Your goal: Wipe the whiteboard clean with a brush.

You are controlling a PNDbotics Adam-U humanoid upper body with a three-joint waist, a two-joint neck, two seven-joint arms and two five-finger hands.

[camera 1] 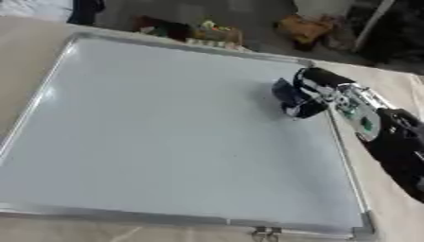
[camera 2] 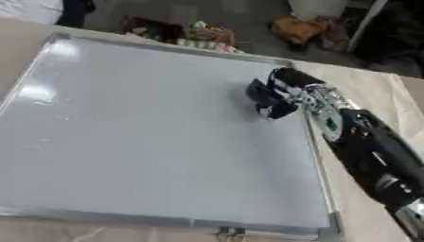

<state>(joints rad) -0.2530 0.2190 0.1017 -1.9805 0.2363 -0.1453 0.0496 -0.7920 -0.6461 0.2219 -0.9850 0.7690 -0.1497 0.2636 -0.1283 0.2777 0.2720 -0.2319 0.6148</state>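
Left eye view gives you one whiteboard [camera 1: 165, 137], one brush [camera 1: 291, 98] and one robot hand in frame. Your right hand [camera 1: 324, 90] comes in from the right edge with its fingers curled round the dark blue brush, which sits on the board near the upper right corner, just inside the right frame rail. Your left hand shows in neither view. The board surface reads pale grey-white with no marks you can make out (glare sits along its left side). Its silver frame [camera 1: 346, 165] runs all round, with a small metal clip [camera 1: 266, 232] at the bottom edge. The board lies flat on one beige table [camera 1: 389, 90]. Beyond the far edge the floor is dark, with a scatter of blurred orange and yellow objects [camera 2: 298, 27].
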